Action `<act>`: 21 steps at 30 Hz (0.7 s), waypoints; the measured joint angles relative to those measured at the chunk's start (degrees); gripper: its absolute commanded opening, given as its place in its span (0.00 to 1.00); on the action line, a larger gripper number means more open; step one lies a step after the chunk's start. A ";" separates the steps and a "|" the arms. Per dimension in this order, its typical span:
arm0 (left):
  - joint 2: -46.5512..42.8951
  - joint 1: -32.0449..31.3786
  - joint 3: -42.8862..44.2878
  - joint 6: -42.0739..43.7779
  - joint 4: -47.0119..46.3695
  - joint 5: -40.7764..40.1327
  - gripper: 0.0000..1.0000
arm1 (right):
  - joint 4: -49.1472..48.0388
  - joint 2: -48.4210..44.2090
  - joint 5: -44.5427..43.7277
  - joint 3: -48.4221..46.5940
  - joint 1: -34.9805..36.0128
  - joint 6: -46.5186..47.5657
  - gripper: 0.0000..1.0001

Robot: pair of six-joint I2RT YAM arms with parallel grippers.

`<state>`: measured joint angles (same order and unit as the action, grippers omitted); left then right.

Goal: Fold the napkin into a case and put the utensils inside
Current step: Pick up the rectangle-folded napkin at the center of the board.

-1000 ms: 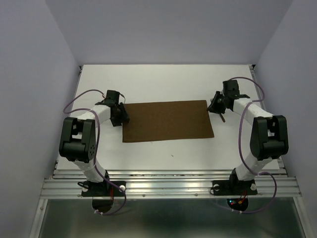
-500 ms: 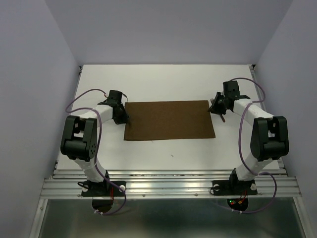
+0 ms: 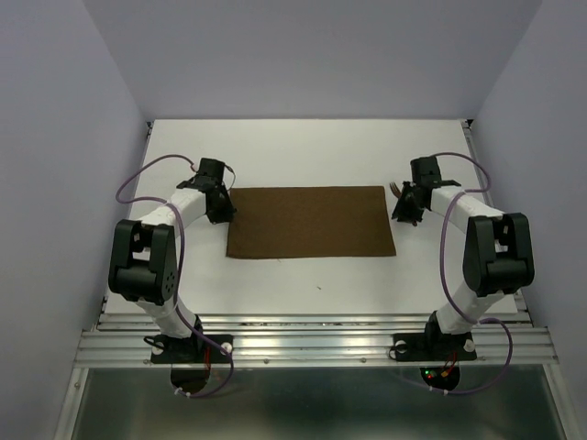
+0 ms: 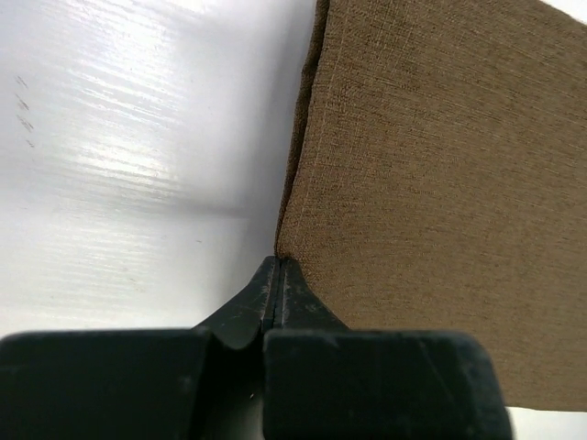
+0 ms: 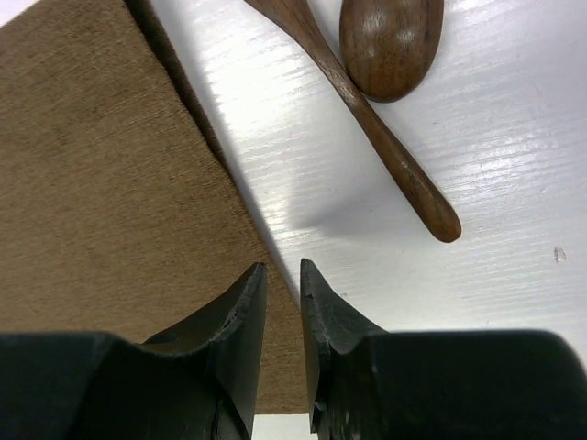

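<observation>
The napkin [image 3: 312, 223] lies flat mid-counter [image 3: 303, 156], its long sides running along the near edge. The left gripper [image 4: 278, 261] has its fingers pressed together right at the cloth's left edge; whether any cloth is caught I cannot tell. The right gripper [image 5: 280, 266] hovers over the right edge, fingers slightly apart and holding nothing. The spoon [image 5: 390, 46] and a slim handle [image 5: 367, 119], probably the fork's, lie just beside that edge. For a clean fold, both grips should catch every layer, lift evenly, and avoid the utensils.
</observation>
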<state>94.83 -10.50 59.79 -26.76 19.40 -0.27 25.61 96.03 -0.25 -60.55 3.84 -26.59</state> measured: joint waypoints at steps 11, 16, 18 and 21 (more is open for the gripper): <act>0.15 0.00 0.22 0.44 0.37 0.17 0.26 | -0.28 2.38 1.07 1.22 0.42 0.09 0.27; 0.39 0.00 0.02 0.59 0.52 -0.04 0.68 | -0.52 2.71 2.16 1.49 1.07 0.07 0.27; 0.39 0.00 -0.20 0.59 0.57 -0.24 0.70 | -0.72 2.84 2.43 1.49 1.11 0.04 0.27; 0.42 0.00 -0.59 0.57 0.59 -0.50 0.70 | -0.76 2.86 2.82 1.49 1.11 0.02 0.27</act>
<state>95.24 -10.50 59.20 -26.20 19.99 -0.78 24.84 98.89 2.57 -59.07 4.95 -26.57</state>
